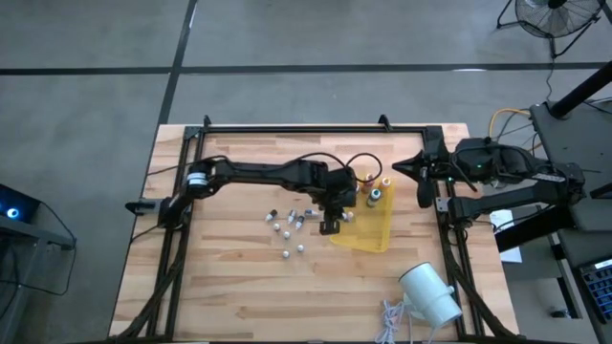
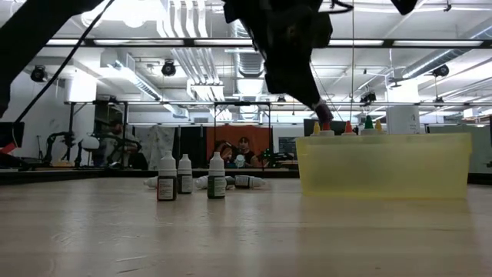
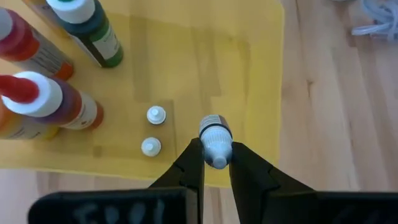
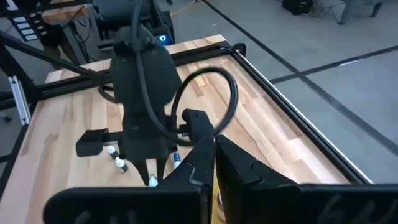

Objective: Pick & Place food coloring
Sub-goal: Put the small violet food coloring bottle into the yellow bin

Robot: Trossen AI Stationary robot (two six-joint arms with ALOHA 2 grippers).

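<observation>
My left gripper (image 3: 216, 163) is shut on a tiny whitish food coloring vial (image 3: 215, 138) above the yellow tray (image 3: 205, 56), at the tray's left side (image 1: 342, 229). Two like vials (image 3: 155, 115) (image 3: 150, 147) stand inside the tray on their bases. Beside them stand larger bottles, one green (image 3: 93, 31) and one red-topped (image 3: 43, 99). Several more vials (image 1: 287, 229) are scattered on the wooden table left of the tray, and some of them stand upright (image 2: 167, 183). My right gripper (image 4: 214, 163) is shut and holds nothing, raised at the table's right side (image 1: 402, 168). My left gripper pinches the tiny vial between its two fingertips (image 3: 194, 163), which sit on the vial's near end (image 3: 217, 157). The rest of the vial sticks out past the fingertips. The fingers come slanting down from the table's left. The vial hangs clear above the tray floor.
A big white cylinder (image 1: 428, 291) lies near the front right corner, with a coiled cable (image 1: 390, 317) beside it. A black frame (image 1: 316, 126) runs along the table's far and side edges. Bare wood lies along the near side of the table (image 1: 239, 296).
</observation>
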